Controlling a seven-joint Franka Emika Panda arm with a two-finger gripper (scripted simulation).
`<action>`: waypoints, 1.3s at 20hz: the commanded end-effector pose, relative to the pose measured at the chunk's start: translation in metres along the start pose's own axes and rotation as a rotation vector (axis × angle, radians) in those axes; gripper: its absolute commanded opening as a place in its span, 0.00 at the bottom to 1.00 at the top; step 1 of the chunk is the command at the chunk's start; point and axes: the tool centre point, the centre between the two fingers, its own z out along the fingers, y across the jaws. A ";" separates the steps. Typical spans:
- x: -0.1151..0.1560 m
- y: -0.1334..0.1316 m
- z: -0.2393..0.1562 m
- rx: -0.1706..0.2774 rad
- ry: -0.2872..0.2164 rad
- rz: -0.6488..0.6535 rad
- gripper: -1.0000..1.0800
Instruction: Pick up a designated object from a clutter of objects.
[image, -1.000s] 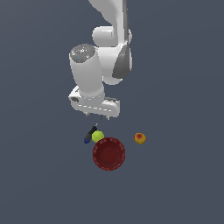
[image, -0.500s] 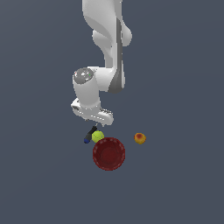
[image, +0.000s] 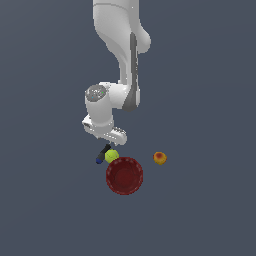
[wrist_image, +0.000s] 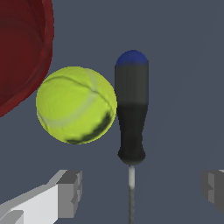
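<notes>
Arm (image: 122, 60) low over the clutter, its wrist hanging over the screwdriver's shaft end, short of the ball and handle. Claw (wrist_image: 142, 192) spread wide apart, holding nothing; one finger (wrist_image: 70, 188) and the tip of the other show in the wrist view, with the thin shaft running between them.

Bowl (image: 124, 175): dark red, lying on the floor with its rim just beside the ball. Risk: it backs the ball, so the ball cannot roll away on that side if pushed.

Ball (wrist_image: 76, 104): yellow-green, pressed up against the screwdriver handle or nearly so; no clear gap visible in the wrist view. Main risk, in my judgement: the finger on the ball's side comes down on the ball or pinches it with the tool, giving a skewed or failed grip, or knocks the ball so it shoves the tool out of line.

Fruit (image: 160, 158): orange-red, well apart toward the exterior view's right. No hazard.

Screwdriver (wrist_image: 131, 113): the target, lying flat on the floor, black handle, blue cap. Risk: closing on the thin shaft rather than the handle gives little grip; the tool could pivot or slip on lifting.
</notes>
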 end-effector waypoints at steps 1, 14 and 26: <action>0.000 0.001 0.002 -0.001 0.001 0.003 0.96; -0.001 0.001 0.039 -0.001 0.001 0.003 0.96; -0.001 0.001 0.052 -0.001 0.001 0.003 0.00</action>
